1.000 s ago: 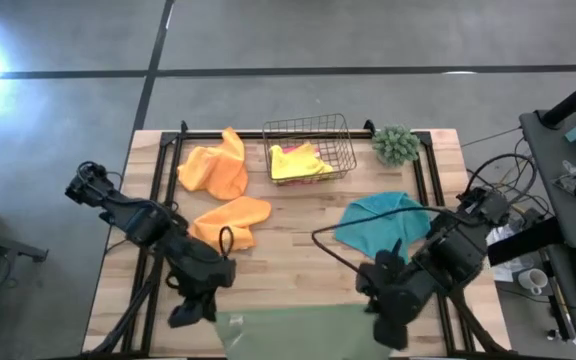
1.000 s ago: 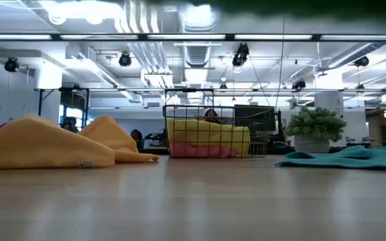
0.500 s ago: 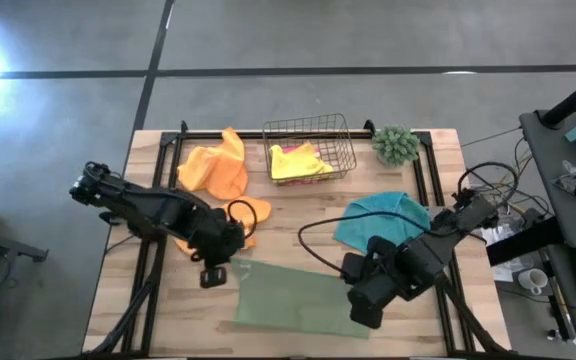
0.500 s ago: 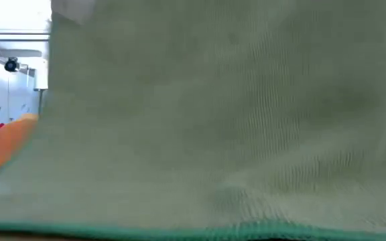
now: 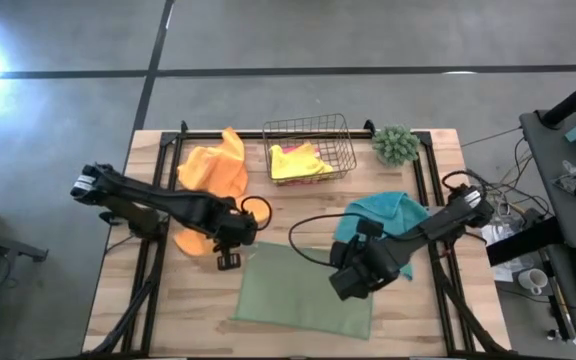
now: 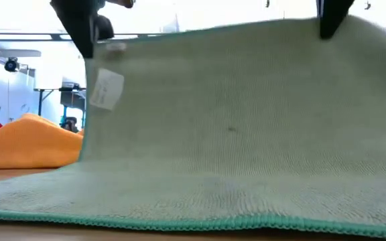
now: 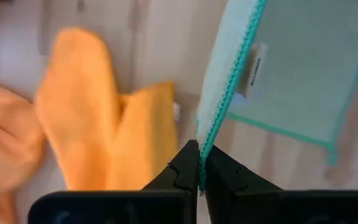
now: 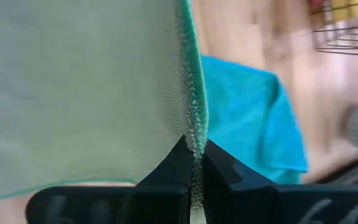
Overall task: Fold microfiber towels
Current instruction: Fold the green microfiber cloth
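The large light green towel (image 5: pixel 303 290) with a white tag (image 6: pixel 106 88) lies with its near part on the table, and its far edge is raised. My left gripper (image 5: pixel 233 255) is shut on its far left corner and my right gripper (image 5: pixel 348 285) on its far right corner. One orange towel (image 5: pixel 213 165) lies at the far left. A second orange towel (image 5: pixel 190 238) lies partly under my left arm. The teal towel (image 5: pixel 383 215) lies on the right. Yellow and pink towels lie in the wire basket (image 5: pixel 308 145). My left gripper pinches the green towel's teal-stitched edge (image 7: pixel 205 146) between its two fingers, at the far left corner near the tag. The cloth hangs below the fingers (image 6: pixel 79 27) and its lower part lies on the table. My right gripper pinches the towel's edge (image 8: pixel 192 134) between its two fingers at the far right corner. The corner is lifted (image 6: pixel 328 27). The cloth hangs down from it and runs fairly straight across to the other gripper.
A small green plant (image 5: pixel 396 143) stands at the far right corner. The wire basket stands at the far middle. Black cables (image 5: pixel 313 250) trail over the table by my right arm. Bare wood shows at the near left (image 5: pixel 158 310).
Both grippers have gone from the table's near edge toward its far edge, staying shut on the green towel's corners. The towel has been drawn from over the near edge onto the table. Its near part now lies flat and its held edge stays raised.
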